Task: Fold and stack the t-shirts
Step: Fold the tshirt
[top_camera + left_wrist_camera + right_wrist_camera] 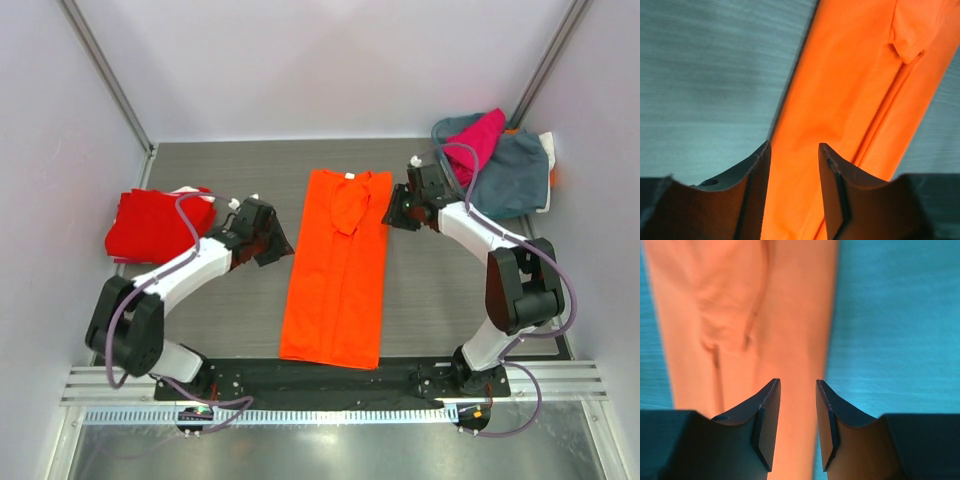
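- Orange shirt: lies flat in the middle of the table, already folded lengthwise into a long strip. The collar end points away from the arm bases, and a tucked sleeve lies on top near that end.
- Red shirt: folded, at the table's left edge, well apart from the orange one.
- Magenta shirt: crumpled in the far right corner on top of a grey cloth; not yet folded.
- Left gripper: jaws apart, holding nothing, poised at the strip's left edge near the collar end.
- Right gripper: jaws apart, empty, at the strip's right edge opposite.
- Hazard, layers: the long edges are stacked folds. A shallow pinch would likely take only the top layer, and the lengthwise fold would open on lifting.
- Hazard, uneven hold: if one side catches and the other slips, the strip would probably twist and the cross fold land skewed.
- Hazard, sleeve: the tucked sleeve lies loose and could slide out when the collar end is raised.
- Hazard, bunching: fingers that press down without getting under the edge may push the cloth into wrinkles.
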Robot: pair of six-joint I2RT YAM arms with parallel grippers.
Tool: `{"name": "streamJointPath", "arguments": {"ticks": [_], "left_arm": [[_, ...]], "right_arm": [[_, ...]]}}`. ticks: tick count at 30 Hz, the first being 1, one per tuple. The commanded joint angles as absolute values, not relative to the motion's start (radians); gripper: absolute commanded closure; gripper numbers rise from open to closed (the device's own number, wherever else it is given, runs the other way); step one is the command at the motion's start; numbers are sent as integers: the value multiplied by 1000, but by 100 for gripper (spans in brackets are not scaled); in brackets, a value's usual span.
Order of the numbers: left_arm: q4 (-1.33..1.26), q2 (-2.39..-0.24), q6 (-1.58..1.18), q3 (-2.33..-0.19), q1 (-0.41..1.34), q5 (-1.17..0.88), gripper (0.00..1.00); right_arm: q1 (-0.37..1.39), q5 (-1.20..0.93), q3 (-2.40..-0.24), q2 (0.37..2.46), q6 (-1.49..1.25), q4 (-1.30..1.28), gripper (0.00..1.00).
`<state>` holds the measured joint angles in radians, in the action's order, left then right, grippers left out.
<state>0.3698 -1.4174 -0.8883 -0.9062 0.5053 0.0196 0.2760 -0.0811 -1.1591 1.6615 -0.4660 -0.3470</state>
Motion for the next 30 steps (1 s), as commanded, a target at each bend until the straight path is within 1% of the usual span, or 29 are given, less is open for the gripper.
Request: {"name": "streamJointPath", "arguments": {"ticks": [1,2,3,4,6,7,8,11,14,15,18,22,24,25,27,28,29,30], "left_arm": [[272,-1495,-854,-992,488,-46,57],[270,-1526,-851,-1008,489,-54,60],[270,-1576,-845,-1050,486,-63,69],[271,-1604,-841,-1069,488,-70,73],[276,-1676,-835,-1107,482,-77,76],[281,-1695,-828,-1139,477,-77,81],[285,-1712,-828,-1153,474,-77,82],[291,-1775,-821,-1193,462,-49,82],[307,-1836,-812,-1241,457,-40,79],[319,-1850,-808,-1252,457,-38,75],[336,-1900,-801,-1285,454,-23,68],[347,-1924,-793,-1301,453,-9,65],[348,-1942,-785,-1318,449,-9,65],[357,-1953,-784,-1328,446,-9,67],[364,-1977,-782,-1344,440,-11,69],[365,-1982,-782,-1354,437,-12,72],[364,-1988,-782,-1361,433,-11,75],[362,-1999,-784,-1362,427,-11,79]], "right_arm": [[264,-106,-1069,1597,-460,-264,60],[264,-110,-1052,1594,-462,-250,60],[262,-109,-1033,1597,-463,-245,61],[262,-110,-1026,1600,-463,-244,61],[261,-107,-1017,1621,-463,-236,62],[259,-107,-1016,1629,-465,-235,62],[258,-107,-1014,1641,-465,-229,62],[253,-107,-1017,1664,-468,-215,62],[250,-115,-1032,1709,-471,-207,62],[250,-118,-1045,1732,-472,-206,62],[249,-120,-1064,1764,-477,-206,62],[249,-120,-1083,1802,-483,-202,63],[247,-120,-1094,1821,-482,-203,65],[248,-121,-1097,1835,-482,-204,66],[250,-124,-1114,1845,-480,-203,72],[247,-124,-1120,1853,-482,-204,74],[248,-123,-1126,1865,-482,-203,80],[247,-120,-1138,1873,-482,-202,82]]}}
